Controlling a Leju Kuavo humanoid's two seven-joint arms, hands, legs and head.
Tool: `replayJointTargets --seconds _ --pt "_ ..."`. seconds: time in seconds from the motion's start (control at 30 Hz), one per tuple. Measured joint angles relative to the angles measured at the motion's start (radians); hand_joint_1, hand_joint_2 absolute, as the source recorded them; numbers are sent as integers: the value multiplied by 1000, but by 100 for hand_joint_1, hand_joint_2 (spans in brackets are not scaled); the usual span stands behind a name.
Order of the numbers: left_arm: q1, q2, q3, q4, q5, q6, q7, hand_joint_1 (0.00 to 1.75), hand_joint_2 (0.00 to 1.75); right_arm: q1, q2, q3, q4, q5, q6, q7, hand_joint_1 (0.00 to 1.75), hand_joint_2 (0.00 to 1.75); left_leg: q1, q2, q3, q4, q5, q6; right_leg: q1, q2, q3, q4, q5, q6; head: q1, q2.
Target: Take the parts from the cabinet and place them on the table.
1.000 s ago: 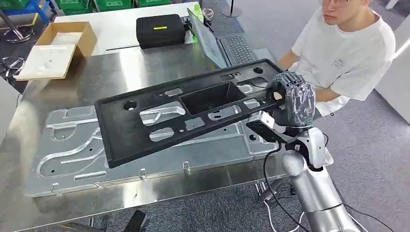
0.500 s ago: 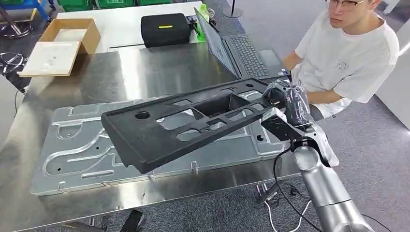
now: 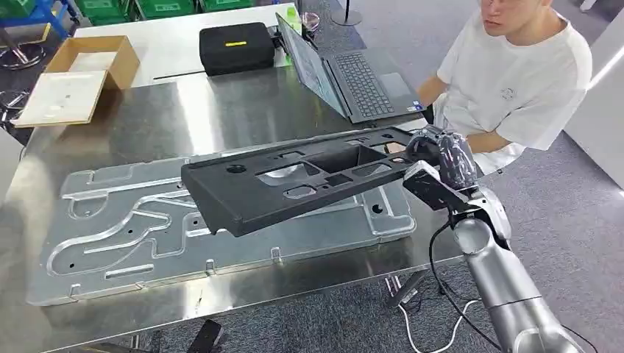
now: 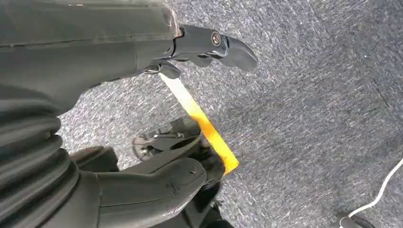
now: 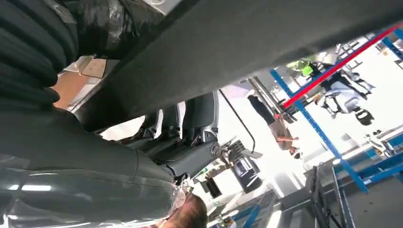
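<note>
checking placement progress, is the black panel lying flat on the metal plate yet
No, the black panel is tilted above the metal plate, held at one end by the right hand.

You're seeing the long black plastic panel with cut-outs (image 3: 294, 180) hanging tilted above the steel table (image 3: 221, 103), gripped at its right end.
</note>
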Motion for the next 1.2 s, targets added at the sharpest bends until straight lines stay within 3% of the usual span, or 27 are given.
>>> replayJointTargets --seconds 0.03,0.13,0.17,0.2,0.23,0.33,0.37,0.4,0.43,0.5,0.53,0.57,0.67,0.7,0.73,0.77,0.8,0.83,0.87,0.9,0.93,0.97,1.0,1.03,1.07,1.13,1.2 --pt "-1 2 0 0 0 0 0 0 175 -1 0 0 2 0 -1 0 175 175 -4 -1 16 -29 -15 3 6 1 -3 4 -2 3 0 0" --pt "1 3 0 0 0 -1 0 0 175 -2 -3 0 10 6 -5 4 175 175 -8 -1 16 -41 -9 6 -1 3 -7 0 5 18 0 0" --pt "0 3 0 0 0 -1 0 0 175 -2 -3 0 11 11 -10 8 175 175 -6 0 19 -50 -4 13 3 4 -5 -1 5 25 0 0" --pt "-1 1 -1 0 0 -2 0 0 175 -2 -5 0 11 21 -17 13 175 175 2 3 26 -62 4 21 -3 3 -6 5 -3 28 0 0" --pt "-4 1 -2 0 0 -3 -1 0 175 -5 -5 0 13 32 -29 21 175 175 1 3 28 -66 6 26 -2 1 -17 33 -26 31 1 0" --pt "-2 2 -2 0 0 -4 0 0 175 -6 -8 0 25 95 -89 62 175 175 1 3 27 -66 7 29 -10 -1 -123 255 -128 44 0 0" --pt "0 2 -2 0 0 -5 0 0 175 -6 -9 0 35 129 -115 78 175 175 1 3 27 -65 6 29 -13 -2 -146 300 -135 48 0 0" --pt "0 2 -2 0 0 -5 1 0 175 -6 -10 0 43 161 -140 92 175 175 1 3 27 -64 6 28 -16 -3 -145 292 -117 51 1 0" --pt "-1 1 -3 0 0 -5 1 0 175 -6 -11 0 51 205 -169 106 175 175 1 3 27 -63 5 27 -19 -4 -123 245 -81 52 0 0" --pt "-2 1 -8 0 0 -7 2 0 175 -8 -15 -1 63 283 -216 127 175 175 3 3 30 -59 1 20 -24 -9 -28 58 8 53 0 0" --pt "-2 1 -10 0 -2 -7 2 0 175 -10 -17 -1 71 315 -234 136 175 175 1 2 29 -58 -1 15 -24 -14 -1 2 1 52 1 0" --pt "-4 1 -10 0 -3 -7 3 0 175 -11 -19 -1 78 337 -245 140 175 175 -4 1 25 -54 -2 7 -15 -9 -3 -5 5 45 0 0" --pt "-3 1 -14 0 -7 -7 5 0 175 -11 -23 -3 97 375 -261 153 175 175 -2 3 27 -61 0 -9 -9 -6 -7 -2 5 30 0 0" --pt "-4 1 -16 0 -8 -7 6 0 175 -11 -25 -6 104 394 -267 155 175 175 -1 2 25 -57 -5 -16 -17 -6 -3 -10 11 20 0 0" --pt "-4 1 -17 0 -9 -7 6 0 175 -12 -25 -8 108 407 -273 158 0 175 2 2 17 -35 -24 -18 -17 -6 -1 -12 12 15 0 0" --pt "-4 1 -18 0 -9 -6 6 0 175 -13 -25 -13 115 422 -282 162 0 175 2 2 -9 26 -64 -18 -16 -7 -2 -12 11 6 -1 0" --pt "-4 1 -18 0 -9 -6 7 0 175 -13 -25 -17 120 427 -286 163 0 175 2 2 -44 102 -103 -19 -14 -7 -2 -11 10 4 0 0" --pt "-2 1 -19 0 -10 -5 8 0 0 -13 -25 -21 126 431 -288 163 0 175 2 2 -81 184 -136 -20 -11 -7 -2 -11 10 2 -1 0" --pt "-1 1 -21 0 -12 -4 11 0 0 -12 -25 -25 132 436 -290 163 0 175 2 2 -111 245 -155 -20 -9 -7 -2 -11 9 -1 0 0" --pt "0 1 -24 0 -14 -3 13 0 0 -11 -25 -26 140 439 -290 163 0 175 2 2 -123 267 -153 -19 -6 -6 -2 -10 9 -1 -1 0" --pt "0 1 -25 0 -13 -2 14 0 0 -7 -25 -28 147 440 -290 163 0 175 2 2 -111 233 -120 -17 -5 -5 -1 -8 9 -1 0 0" --pt "0 1 -25 0 -12 -4 14 0 0 -6 -26 -33 150 443 -291 162 0 175 1 2 -76 165 -77 -13 -4 -3 -1 -7 8 -1 -1 0" --pt "0 1 -25 0 -8 -8 11 0 0 -6 -25 -38 151 450 -291 162 0 175 0 2 -25 57 -24 -5 -4 -2 -1 -5 7 1 -1 0" --pt "-1 1 -25 0 -7 -10 9 0 0 -5 -25 -40 153 453 -291 162 0 175 -1 0 9 -15 1 2 -3 -1 -1 -3 5 3 -1 0" --pt "-1 2 -25 0 -6 -13 8 0 0 -5 -26 -46 155 453 -292 163 0 175 -7 0 24 -43 -12 6 4 0 -6 3 3 8 0 0" --pt "2 1 -25 0 -3 -13 6 0 0 2 -27 -56 157 454 -292 165 0 175 -9 0 21 -46 -9 6 -2 1 -9 1 7 18 0 0" --pt "3 0 -25 0 -3 -13 6 0 0 8 -27 -64 157 454 -292 166 0 175 -6 0 26 -59 0 19 -3 1 -7 -3 8 31 0 0"
